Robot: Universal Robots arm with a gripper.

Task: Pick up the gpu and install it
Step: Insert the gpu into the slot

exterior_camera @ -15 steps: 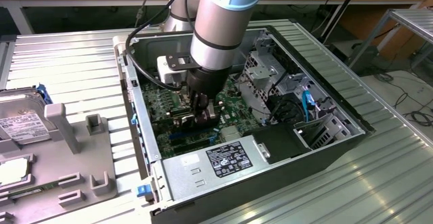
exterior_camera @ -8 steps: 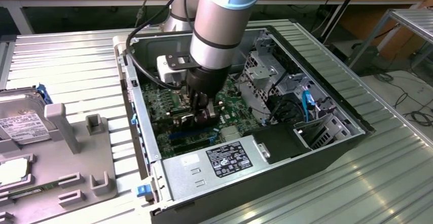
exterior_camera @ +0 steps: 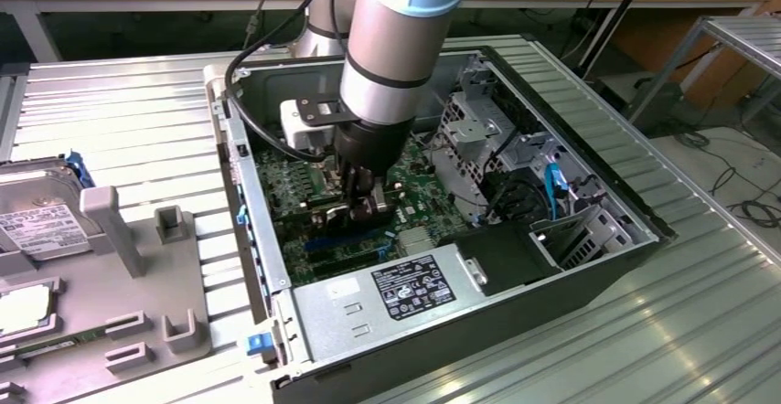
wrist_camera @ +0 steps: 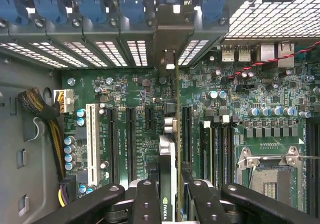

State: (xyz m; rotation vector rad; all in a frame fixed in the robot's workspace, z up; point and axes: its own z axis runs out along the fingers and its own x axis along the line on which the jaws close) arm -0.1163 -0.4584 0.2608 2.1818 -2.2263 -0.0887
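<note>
My gripper (exterior_camera: 362, 205) reaches down into the open computer case (exterior_camera: 573, 148) over the green motherboard (exterior_camera: 422, 185). It is shut on the gpu (exterior_camera: 379, 201), which is held upright on its edge. In the wrist view the gpu (wrist_camera: 167, 156) appears edge-on between my black fingers (wrist_camera: 145, 199), in the grip of my gripper (wrist_camera: 170, 201). The card runs between two black expansion slots (wrist_camera: 186, 129) of the motherboard (wrist_camera: 145, 89). Its metal bracket (wrist_camera: 170, 37) reaches the case's rear slot openings. Whether the card's connector sits in a slot, I cannot tell.
A silver power supply (exterior_camera: 403, 290) fills the case's near end, and a drive cage (exterior_camera: 476, 134) stands at the exterior view's right. A hard drive (exterior_camera: 37, 226) and a grey fixture tray (exterior_camera: 134, 276) lie at the exterior view's left. Yellow-black cables (wrist_camera: 47, 119) and the processor socket (wrist_camera: 270, 169) flank the slots.
</note>
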